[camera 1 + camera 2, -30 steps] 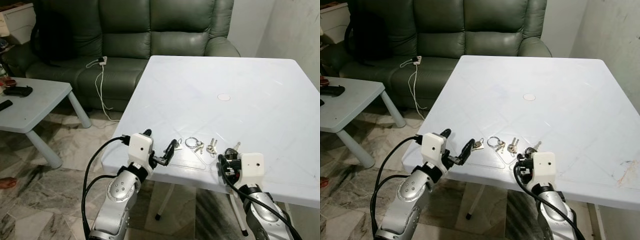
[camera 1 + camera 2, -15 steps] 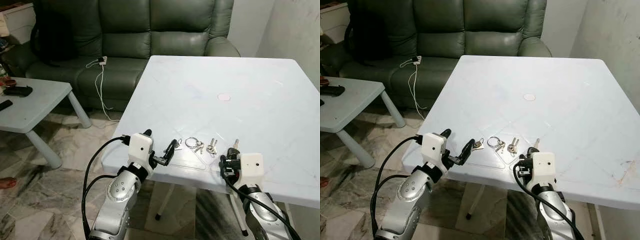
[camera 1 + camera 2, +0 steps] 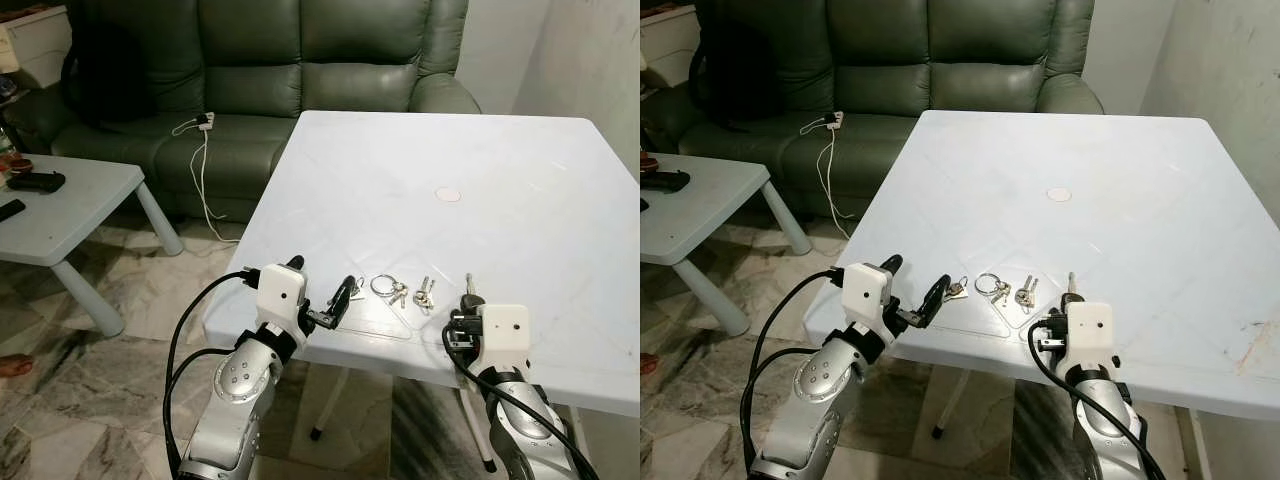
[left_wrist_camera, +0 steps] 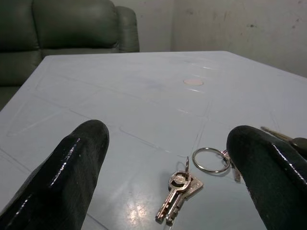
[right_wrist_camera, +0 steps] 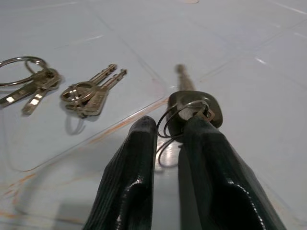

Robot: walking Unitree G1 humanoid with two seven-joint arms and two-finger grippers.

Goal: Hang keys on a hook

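White table (image 3: 480,150) carries everything relevant; green sofa (image 3: 260,60) sits behind it, a low side table (image 3: 60,215) to the robot's left with dark items cut off at the frame edge, and a white cable (image 3: 203,160) trails off the sofa seat. Right gripper (image 5: 165,129) is at the near table edge, fingers nearly closed around a thin wire ring attached to the black-headed key (image 5: 194,106); whether the pads actually pinch the ring or only bracket it is hard to make out, and the key blade beyond is blurred. That key lies flat on the table, pointing away from the robot. Left gripper (image 4: 168,158) hovers at the near edge, fingers spread wide, holding nothing, bracketing a small key pair (image 4: 178,190) on the surface. Just beside that pair is a keyring bunch (image 4: 211,160), partly hidden by the finger (image 4: 268,172). Another pair of keys (image 5: 91,93) lies between the bunch and the black-headed key.
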